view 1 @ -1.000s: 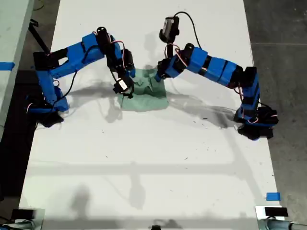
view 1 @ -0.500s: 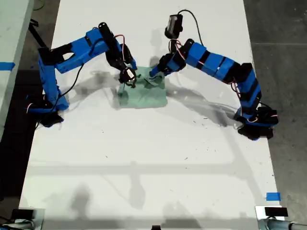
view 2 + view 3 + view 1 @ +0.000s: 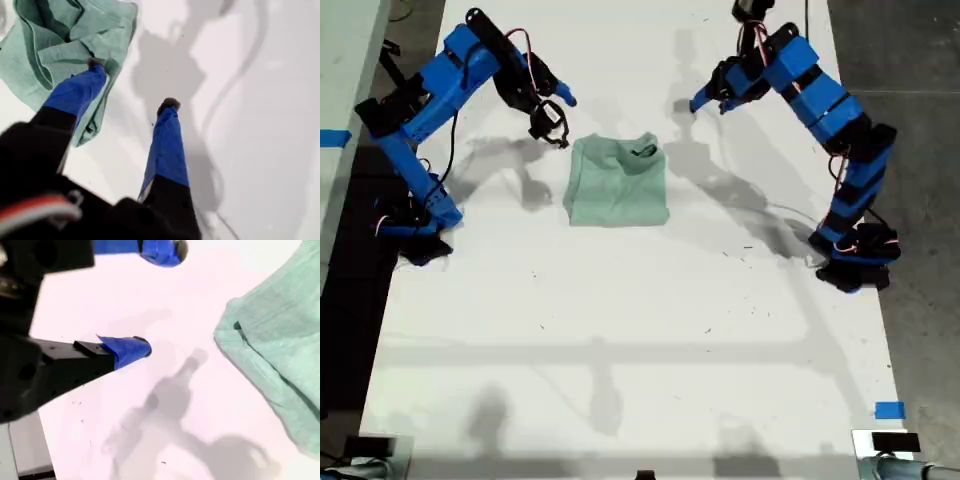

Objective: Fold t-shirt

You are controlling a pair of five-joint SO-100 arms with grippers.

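While folded, t-shirt shows no writing | grippers empty

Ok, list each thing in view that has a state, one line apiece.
t-shirt: folded into a compact rectangle, flat on the table, touched by neither gripper.
my first gripper: open, empty, raised off the cloth.
my second gripper: open, empty, over bare table beside the t-shirt.

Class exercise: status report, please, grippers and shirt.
My first gripper open, empty. My second gripper open, empty. T-shirt folded, flat on table. Nothing obstructing.
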